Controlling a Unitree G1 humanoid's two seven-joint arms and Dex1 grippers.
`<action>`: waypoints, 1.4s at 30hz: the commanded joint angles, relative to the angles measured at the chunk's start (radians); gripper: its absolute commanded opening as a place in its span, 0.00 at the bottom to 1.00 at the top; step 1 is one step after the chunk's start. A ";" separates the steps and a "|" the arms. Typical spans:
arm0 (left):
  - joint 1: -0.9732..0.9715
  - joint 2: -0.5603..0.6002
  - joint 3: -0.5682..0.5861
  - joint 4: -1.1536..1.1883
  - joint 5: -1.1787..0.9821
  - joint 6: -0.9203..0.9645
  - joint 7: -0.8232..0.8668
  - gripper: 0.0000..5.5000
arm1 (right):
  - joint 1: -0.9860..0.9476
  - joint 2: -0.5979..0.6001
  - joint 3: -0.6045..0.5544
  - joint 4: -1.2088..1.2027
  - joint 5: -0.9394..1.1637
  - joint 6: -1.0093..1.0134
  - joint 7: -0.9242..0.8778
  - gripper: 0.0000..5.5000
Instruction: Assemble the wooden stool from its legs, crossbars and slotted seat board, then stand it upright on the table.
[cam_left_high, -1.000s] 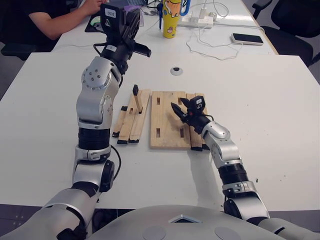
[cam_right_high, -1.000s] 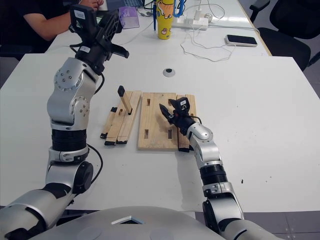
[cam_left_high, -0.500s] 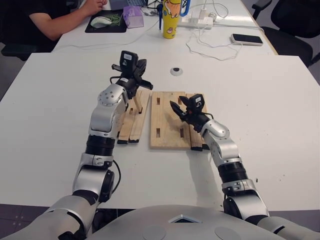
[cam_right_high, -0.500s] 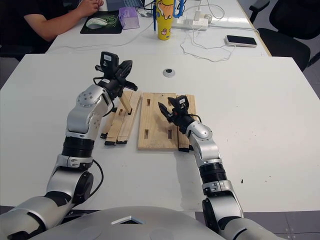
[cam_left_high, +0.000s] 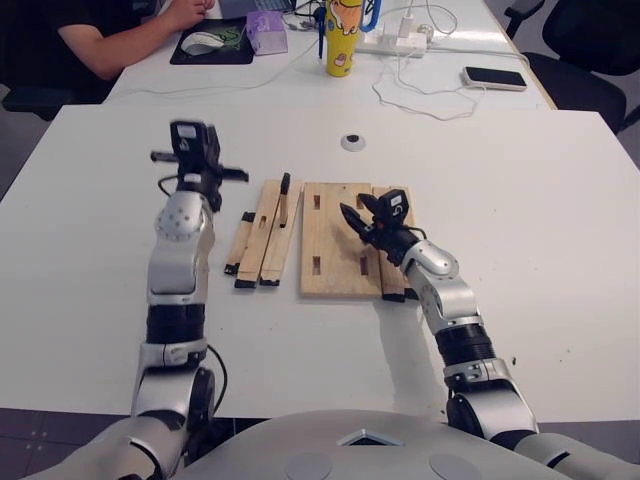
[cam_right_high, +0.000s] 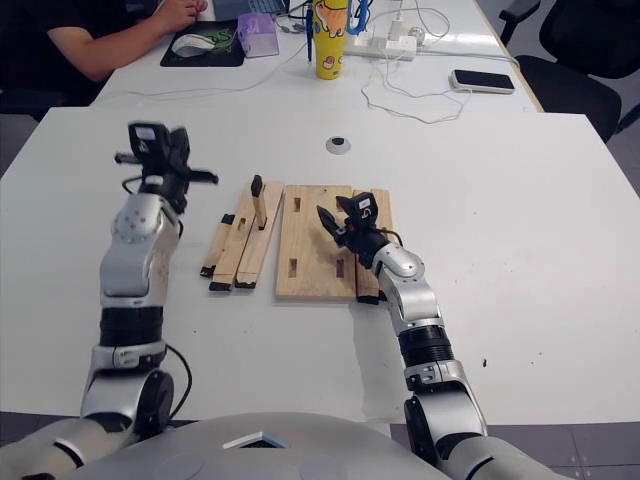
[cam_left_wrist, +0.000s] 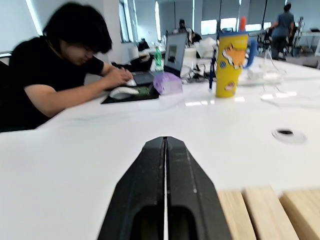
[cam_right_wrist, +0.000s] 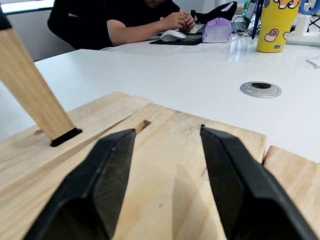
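Stool seat board (cam_left_high: 338, 240): pale rectangular wooden plank lying flat near the middle of the white desk (cam_left_high: 520, 200), slotted face up. I judge this suits pushing legs down into it.
Slots (cam_left_high: 315, 265): three dark rectangular cuts show plainly in the head views; a fourth probably lies beneath the right claw (cam_left_high: 351, 217).
Left pile (cam_left_high: 258, 238): three pale wooden slats with black ends lie flat and side by side just left of the board, likely laid out for easy picking.
Tilted leg (cam_left_high: 284, 198): one more black-tipped wooden stick leans up from that pile's board-side edge. Whether it sits in a joint I cannot tell.
Right pile (cam_left_high: 392, 272): at least two black-ended slats touch the board's right edge, partly under the right arm (cam_left_high: 440, 290).
Left claw (cam_left_wrist: 165, 150): fingers pressed together with nothing between them. It is raised off to the left of the left pile, apart from every part.
Right claw: fingers spread wide and empty, poised low over the board's far right area. The tips point across the board toward the tilted leg, probably ready to steady the board or take a piece.
Count: one board, four pieces on the left, two or more on the right.
Stage: assembly barely begun, by my reading. No leg is seated in the board and nothing stands as a stool.
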 joint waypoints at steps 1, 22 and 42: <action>0.079 -0.011 -0.070 -0.110 -0.005 0.072 -0.043 0.00 | 0.001 0.001 -0.010 -0.008 -0.001 -0.006 -0.009 0.44; 0.111 0.027 -0.145 -0.177 0.079 0.149 -0.076 0.04 | 0.017 0.002 0.003 -0.021 -0.001 -0.005 -0.005 0.44; 0.165 -0.112 -0.003 -0.446 -0.267 0.846 -0.124 0.41 | 0.070 -0.002 -0.010 -0.068 0.001 0.006 -0.034 0.44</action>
